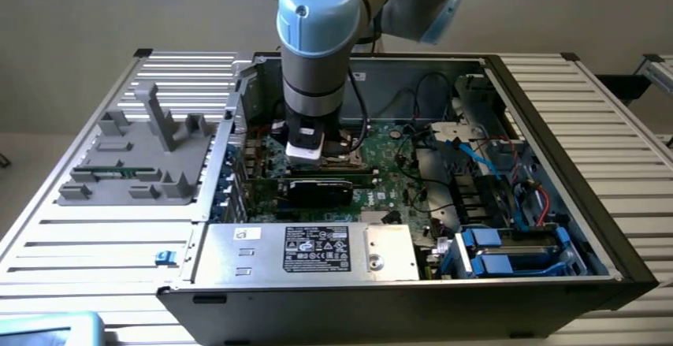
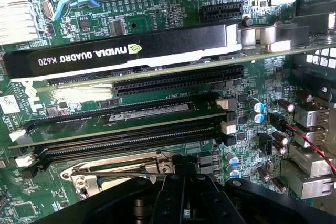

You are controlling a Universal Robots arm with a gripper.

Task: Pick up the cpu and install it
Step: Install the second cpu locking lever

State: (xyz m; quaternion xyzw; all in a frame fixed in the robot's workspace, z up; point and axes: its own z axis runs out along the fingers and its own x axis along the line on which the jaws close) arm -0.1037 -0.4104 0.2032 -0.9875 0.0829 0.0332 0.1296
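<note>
Step in hand: installation phase, judged from position; the arm reaches down into the open computer case, over the motherboard.
Gripper: the gripper is shut, fingers drawn together just above the metal-framed socket.
Cpu: not discernible; the chip is not between the fingers, and whether it sits under the socket frame cannot be told.
Cpu appearance: no surface of it can be described.
Nearby parts: memory module and graphics card lie beside the socket.
Next move requirement: judged to call for square alignment with the socket and very light downward force.
</note>
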